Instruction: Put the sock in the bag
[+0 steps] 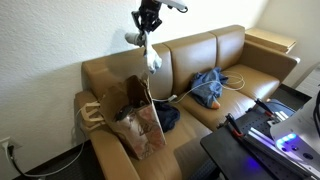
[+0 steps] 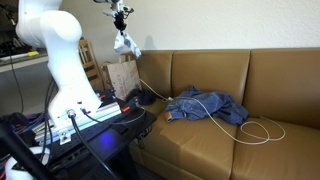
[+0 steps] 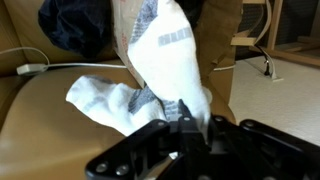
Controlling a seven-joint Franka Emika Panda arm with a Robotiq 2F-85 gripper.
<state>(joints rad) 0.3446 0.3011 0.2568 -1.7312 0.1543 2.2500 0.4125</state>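
Clearly your gripper (image 1: 147, 30) is clamped on a fold of the sock (image 1: 153, 56); light and limp, it dangles below, above the bag (image 1: 135, 115).

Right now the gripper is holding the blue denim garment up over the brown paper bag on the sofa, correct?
Not quite: the gripper holds the white-grey sock, not the blue denim garment, up over the brown paper bag on the sofa. An exterior view shows it; the garment lies on a seat cushion.
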